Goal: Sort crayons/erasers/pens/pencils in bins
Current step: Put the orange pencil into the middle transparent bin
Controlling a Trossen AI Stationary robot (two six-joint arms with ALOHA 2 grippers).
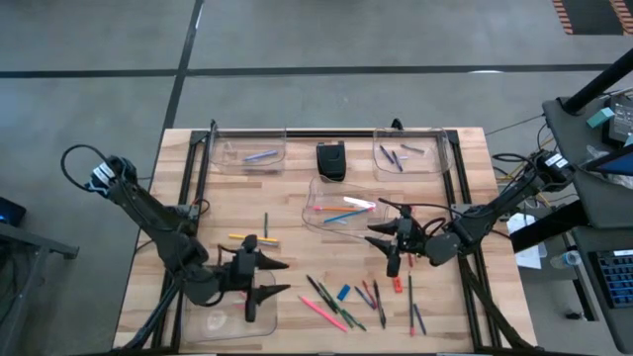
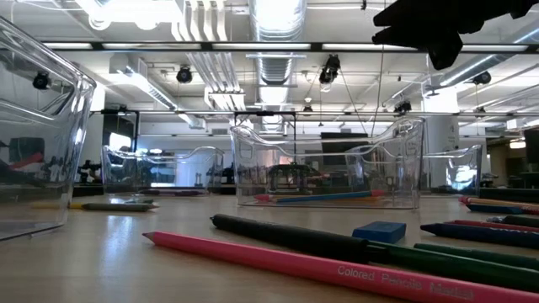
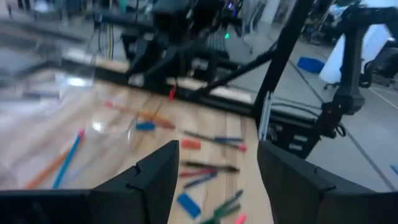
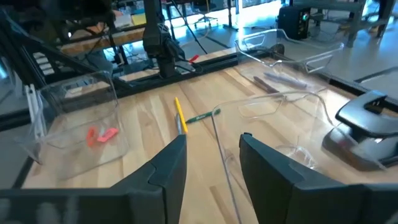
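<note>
Left wrist view is motion-blurred: the clear plastic bin [image 3: 56,93] at nine o'clock smears into streaks. Low view crops the pink pencil [image 2: 337,271] at five o'clock and the dark overhead gripper [image 2: 446,25] at one o'clock.

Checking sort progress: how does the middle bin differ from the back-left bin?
Contents: the middle bin holds several bright pencils, pink, blue and orange; the back-left bin shows one dark and one bluish stick.
Place: the middle bin sits near the centre of the table, just in front of the black box; the back-left bin stands at the far edge.
Shared: both are clear, shallow tubs with rounded corners.
</note>
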